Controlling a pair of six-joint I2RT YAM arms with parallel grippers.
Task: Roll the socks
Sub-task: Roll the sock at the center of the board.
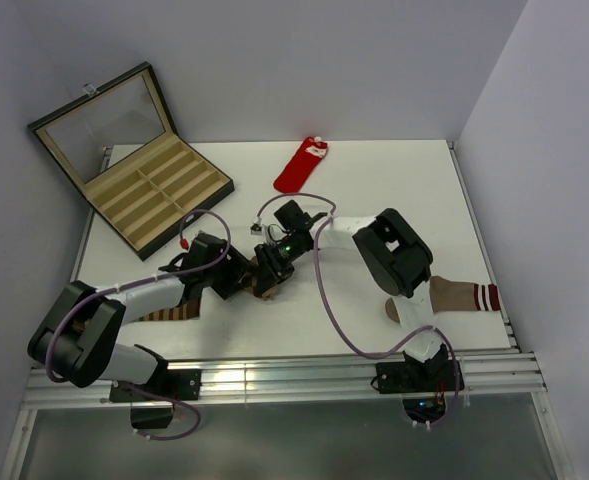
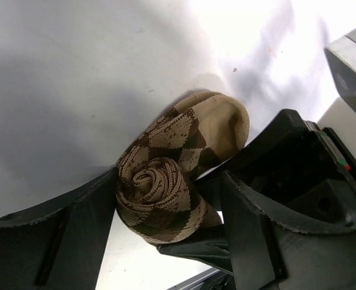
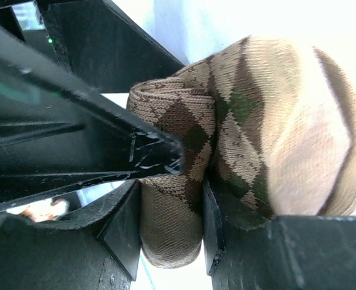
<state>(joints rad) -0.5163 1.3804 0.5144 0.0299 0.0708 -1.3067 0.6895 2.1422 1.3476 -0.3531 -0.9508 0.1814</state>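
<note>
Centrally, the argyle sock (image 1: 266,285) — wound into a spiral — is pinched by the right gripper (image 3: 171,199) against unrolling; the left gripper (image 2: 165,181) straddles it, grip unclear; the red sock (image 1: 301,165) lies flat, upper centre.

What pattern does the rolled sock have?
The rolled sock has tan and dark-brown diamonds; clearest in the left wrist view.

Pale lavender walls (image 1: 274,60) enclose a white table (image 1: 394,190) on 3 sides.
</note>
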